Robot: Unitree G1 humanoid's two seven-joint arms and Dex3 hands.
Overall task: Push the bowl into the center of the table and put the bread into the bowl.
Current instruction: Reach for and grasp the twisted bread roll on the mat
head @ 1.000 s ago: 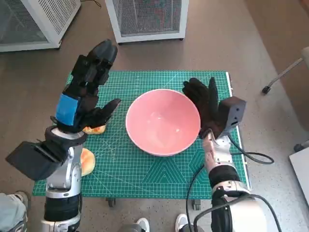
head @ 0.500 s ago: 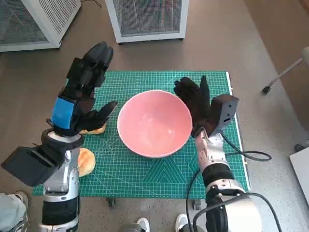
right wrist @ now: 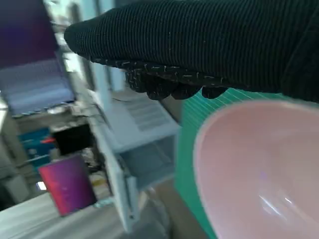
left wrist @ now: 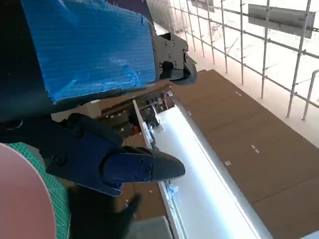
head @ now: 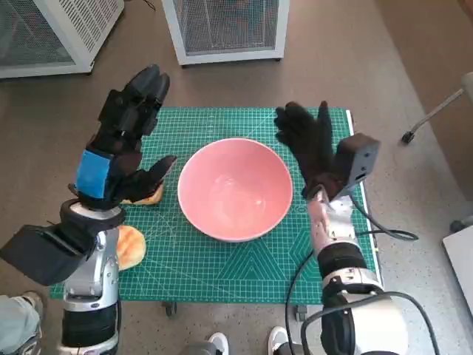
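Observation:
The pink bowl (head: 235, 189) sits empty near the middle of the green mat (head: 244, 255); its rim also shows in the right wrist view (right wrist: 259, 164). My right hand (head: 307, 145) is open, fingers spread, just right of the bowl and clear of its rim. My left hand (head: 122, 140) is raised and open over the mat's left side. Two pieces of bread lie on the left: one (head: 145, 197) partly hidden under the left hand, the other (head: 131, 245) beside my left forearm near the mat's edge.
Two white mesh-sided cabinets (head: 225, 26) stand on the floor beyond the table. A chair base (head: 436, 111) is at the right. Feet show at the bottom of the head view (head: 247, 342).
The bowl slid left toward the mat's middle under the right hand's push; that hand has now lifted away from the rim. The left hand stayed raised.

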